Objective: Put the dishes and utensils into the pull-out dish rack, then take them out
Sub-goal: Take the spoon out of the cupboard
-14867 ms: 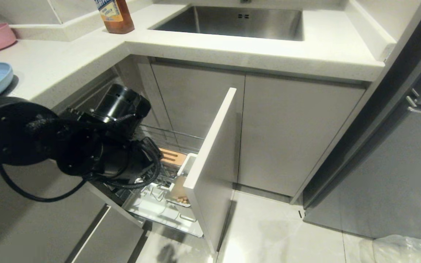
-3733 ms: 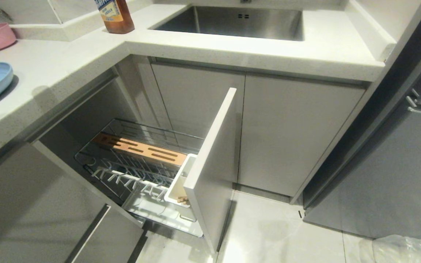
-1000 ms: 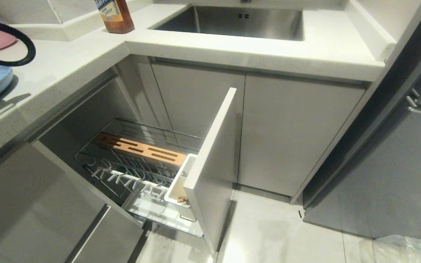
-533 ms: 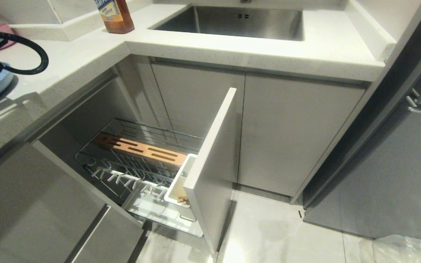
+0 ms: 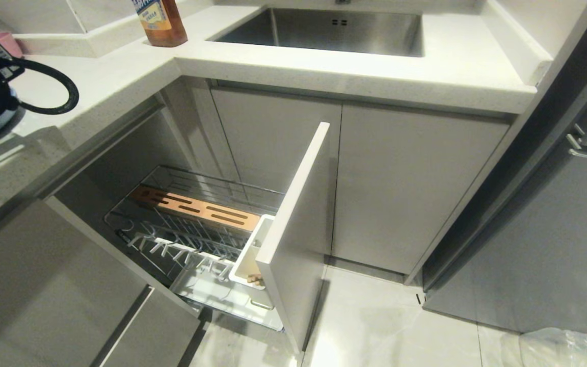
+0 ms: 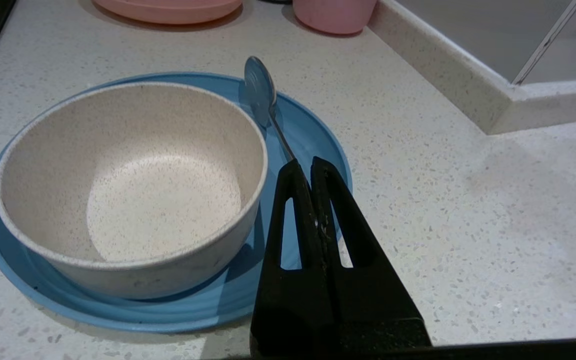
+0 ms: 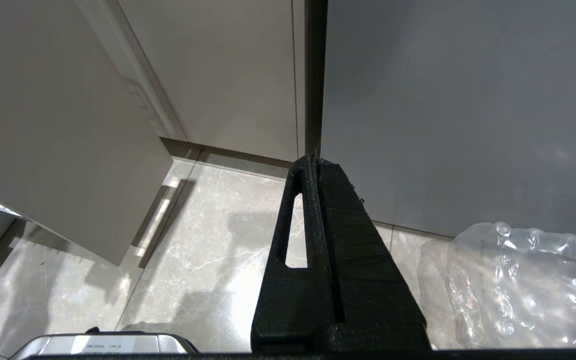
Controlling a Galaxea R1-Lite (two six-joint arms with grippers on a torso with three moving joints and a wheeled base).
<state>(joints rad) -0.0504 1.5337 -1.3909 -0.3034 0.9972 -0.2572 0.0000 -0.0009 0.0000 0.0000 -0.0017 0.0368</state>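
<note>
Metal spoon [image 6: 267, 107], thin, light, likely slippery, juts beyond the left gripper [image 6: 304, 170], clamped on its handle, over the blue plate [image 6: 313, 135] beside the speckled bowl [image 6: 133, 185]; right gripper [image 7: 313, 165] hangs closed.

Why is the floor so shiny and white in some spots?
Right wrist view: the glossy pale marble floor tiles mirror the room light as a bright white patch beside the shut black right tool. Head view: the same glare washes over the floor, while the pulled-out chrome wire dish rack sits in dim cabinet shadow.
</note>
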